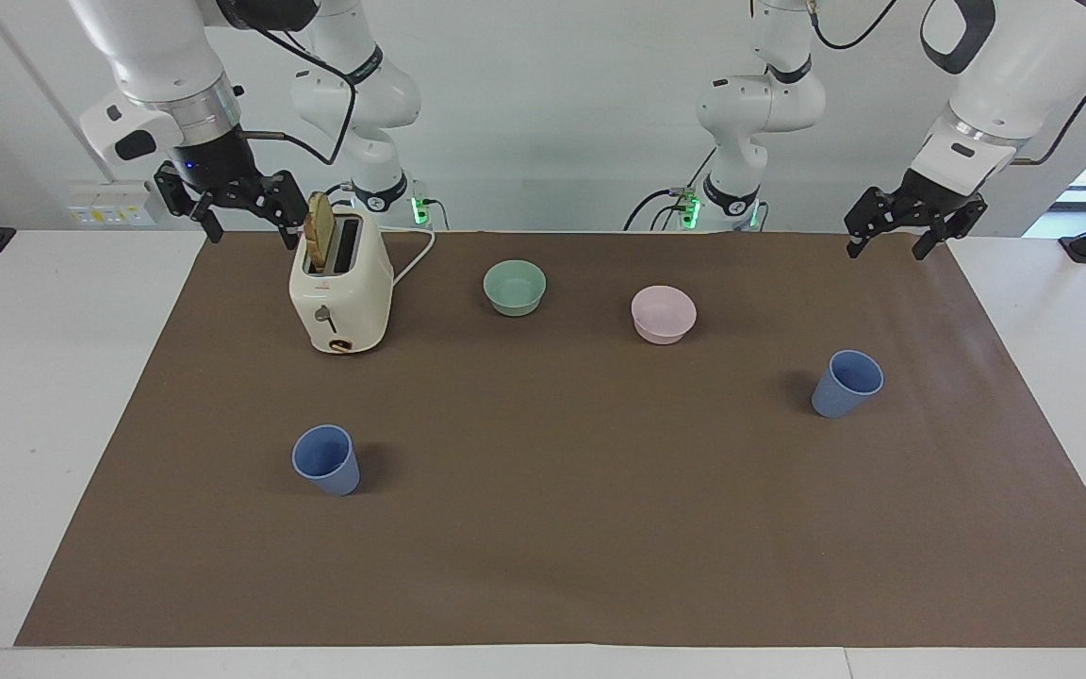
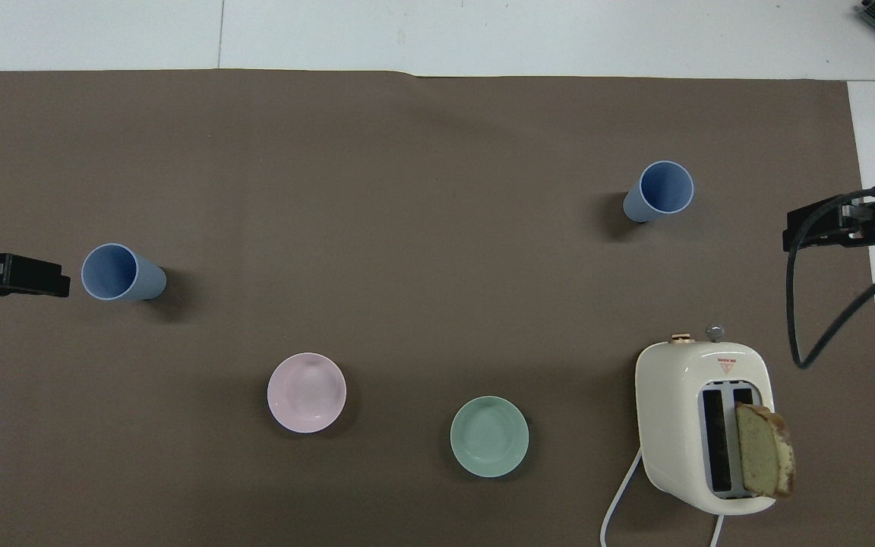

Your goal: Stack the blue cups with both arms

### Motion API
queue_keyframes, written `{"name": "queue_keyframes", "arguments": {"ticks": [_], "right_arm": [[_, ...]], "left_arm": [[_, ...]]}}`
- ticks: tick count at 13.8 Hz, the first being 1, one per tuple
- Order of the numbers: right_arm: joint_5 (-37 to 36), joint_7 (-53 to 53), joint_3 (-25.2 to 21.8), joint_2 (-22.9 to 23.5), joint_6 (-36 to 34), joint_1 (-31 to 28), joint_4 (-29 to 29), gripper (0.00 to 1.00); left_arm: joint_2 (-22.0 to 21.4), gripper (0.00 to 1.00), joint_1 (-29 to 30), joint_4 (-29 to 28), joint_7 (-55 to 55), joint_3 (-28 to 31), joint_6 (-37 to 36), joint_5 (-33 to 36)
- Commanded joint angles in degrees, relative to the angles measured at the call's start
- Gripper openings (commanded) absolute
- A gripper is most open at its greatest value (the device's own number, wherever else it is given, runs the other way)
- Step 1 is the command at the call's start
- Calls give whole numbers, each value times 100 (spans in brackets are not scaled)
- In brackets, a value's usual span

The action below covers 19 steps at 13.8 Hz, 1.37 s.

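Two blue cups stand upright and far apart on the brown mat. One cup is toward the right arm's end, farther from the robots than the other cup, which is toward the left arm's end. My right gripper hangs open and holds nothing, up beside the toaster's top, over the mat's edge. Over the mat's edge at the other end, my left gripper is also open with nothing in it. Neither gripper touches a cup.
A cream toaster with a slice of bread sticking out stands near the right arm's base. A mint-green bowl and a pink bowl sit between the cups and the robots. White table surrounds the mat.
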Motion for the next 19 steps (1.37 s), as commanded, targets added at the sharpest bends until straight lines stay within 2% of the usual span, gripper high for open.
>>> {"name": "queue_keyframes", "arguments": {"ticks": [1,5,14,19], "right_arm": [[105,-162,22,-28,23,-92,3,100],[105,-162,22,-28,23,-92,3,100],[105,-162,22,-28,14,-92,3,100],[105,-162,22,-28,14,-92,3,100]], "left_arm": [[-166,100,145,-129,10,42,45,67],[-87,100,181,-146,81,43,168,67],[677,100,752,-286,46,51,1144,67],[862,100,849,-1138,28,51,2216,67]]}}
